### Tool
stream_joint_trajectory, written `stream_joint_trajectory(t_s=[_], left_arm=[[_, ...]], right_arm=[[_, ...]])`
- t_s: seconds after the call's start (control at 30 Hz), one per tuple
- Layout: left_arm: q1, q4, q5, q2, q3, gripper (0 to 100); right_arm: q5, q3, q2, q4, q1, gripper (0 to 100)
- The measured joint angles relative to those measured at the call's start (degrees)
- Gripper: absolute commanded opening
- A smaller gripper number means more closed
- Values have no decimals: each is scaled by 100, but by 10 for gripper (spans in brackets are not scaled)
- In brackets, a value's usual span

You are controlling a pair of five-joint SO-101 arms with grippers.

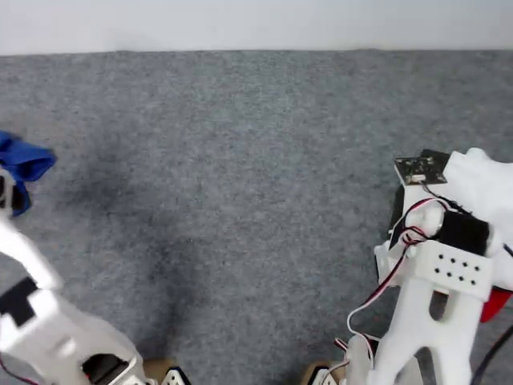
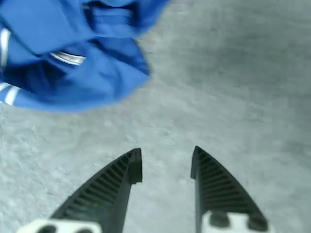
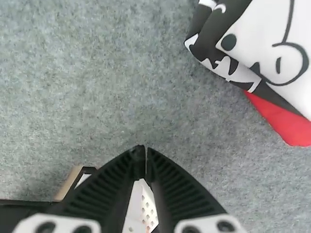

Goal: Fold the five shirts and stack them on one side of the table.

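On my left wrist feed, the left gripper (image 2: 165, 167) hung with fingers spread above the grey table (image 2: 243, 73), and the crumpled blue shirt (image 2: 73, 63) lay just beyond its tips. The right gripper (image 3: 145, 153) was pressed together on nothing. Past it, a folded white-and-black shirt (image 3: 262, 39) rested on a red shirt (image 3: 286, 124).

Losing crumpled blue fabric shirt (image 1: 22, 160) past high view's left edge; blurring in left wrist view. Cropping folded white black-printed shirt (image 3: 262, 43) at right wrist view's edge, covering red fabric (image 3: 286, 128) beneath.
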Motion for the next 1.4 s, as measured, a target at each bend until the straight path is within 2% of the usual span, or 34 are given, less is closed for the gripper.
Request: stream_joint_trajectory(t_s=[0.33,0.53,0.77,0.9,1.03,1.13,1.23,1.4], left_arm=[[-158,-18,-325,2884,-3024,174],[-158,-26,-352,4334,-4378,171],[-105,-18,-378,5477,-5319,21],[9,44,-360,5802,-5723,4],[88,624,-378,5925,-6488,4],[167,756,-44,5899,-6796,4],[264,800,290,5512,-6690,4],[642,800,703,4132,-6136,4]], right_arm=[[0,0,0,0,0,9],[0,0,0,0,0,9],[0,0,-44,0,0,9],[0,0,-44,0,0,9],[0,0,-44,0,0,9],[0,0,-44,0,0,9],[0,0,-44,0,0,9],[0,0,-44,0,0,9]])
